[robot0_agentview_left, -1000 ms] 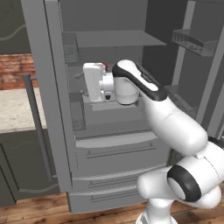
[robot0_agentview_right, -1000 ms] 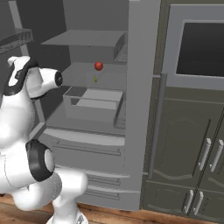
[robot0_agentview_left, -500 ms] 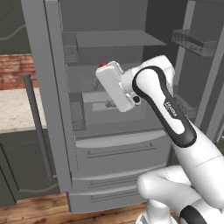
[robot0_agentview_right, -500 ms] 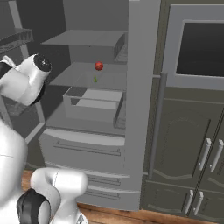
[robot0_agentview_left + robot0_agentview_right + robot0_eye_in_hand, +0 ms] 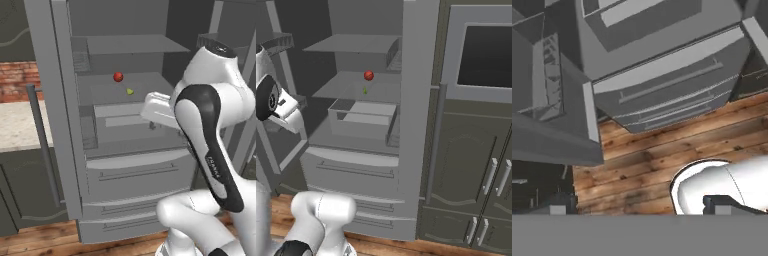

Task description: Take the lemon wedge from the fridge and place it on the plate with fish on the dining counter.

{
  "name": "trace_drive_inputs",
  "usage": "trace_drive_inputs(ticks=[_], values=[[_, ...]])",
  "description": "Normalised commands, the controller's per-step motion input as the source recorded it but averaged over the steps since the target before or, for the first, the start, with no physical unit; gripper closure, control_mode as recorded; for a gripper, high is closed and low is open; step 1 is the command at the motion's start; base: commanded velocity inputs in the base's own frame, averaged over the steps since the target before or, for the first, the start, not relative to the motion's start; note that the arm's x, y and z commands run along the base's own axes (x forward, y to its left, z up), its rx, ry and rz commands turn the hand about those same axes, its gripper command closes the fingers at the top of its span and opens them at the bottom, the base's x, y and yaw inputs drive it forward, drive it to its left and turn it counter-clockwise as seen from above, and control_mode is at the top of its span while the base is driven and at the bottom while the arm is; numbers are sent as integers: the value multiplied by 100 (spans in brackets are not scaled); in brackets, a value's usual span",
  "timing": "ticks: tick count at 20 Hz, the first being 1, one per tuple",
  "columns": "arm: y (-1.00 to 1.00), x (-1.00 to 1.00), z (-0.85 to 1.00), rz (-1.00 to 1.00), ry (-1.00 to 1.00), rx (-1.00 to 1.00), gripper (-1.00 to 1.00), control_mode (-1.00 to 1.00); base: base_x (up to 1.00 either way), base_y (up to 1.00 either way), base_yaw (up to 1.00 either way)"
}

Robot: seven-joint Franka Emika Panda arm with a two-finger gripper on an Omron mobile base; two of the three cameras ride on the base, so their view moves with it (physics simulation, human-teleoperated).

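Note:
The fridge (image 5: 52,115) stands open, its grey doors swung out to both sides. On its middle shelf lies the tiny yellow-green lemon wedge (image 5: 130,91) (image 5: 365,91), just in front of a small red round fruit (image 5: 118,76) (image 5: 369,75). My gripper (image 5: 639,207) is open with nothing between its fingers, and it points down at the fridge's bottom drawers (image 5: 662,75) and the floor. Its white hand (image 5: 159,111) hangs in front of the fridge, below and to the right of the wedge and well apart from it. The plate with fish and the dining counter are out of view.
A clear drawer bin (image 5: 363,120) sits under the wedge's shelf. A beige counter top (image 5: 17,125) with a brick wall behind it adjoins the fridge on the left. A dark built-in oven panel (image 5: 486,55) and cabinet doors (image 5: 491,175) stand on the right. Wooden floor (image 5: 642,150) lies below.
The arm has swung up and to the right. The hand has left the shelf front, moved right and lower, and turned downward. The red fruit and the wedge now show in the left view.

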Motion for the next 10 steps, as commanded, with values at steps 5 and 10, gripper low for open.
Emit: trace_drive_inputs(ticks=[5, 10], values=[[-100, -54, 22, -6, -46, -83, -100, -100, 0, 0, 0], [-76, -7, 1, 9, -46, -24, -100, -100, 0, 0, 0]])
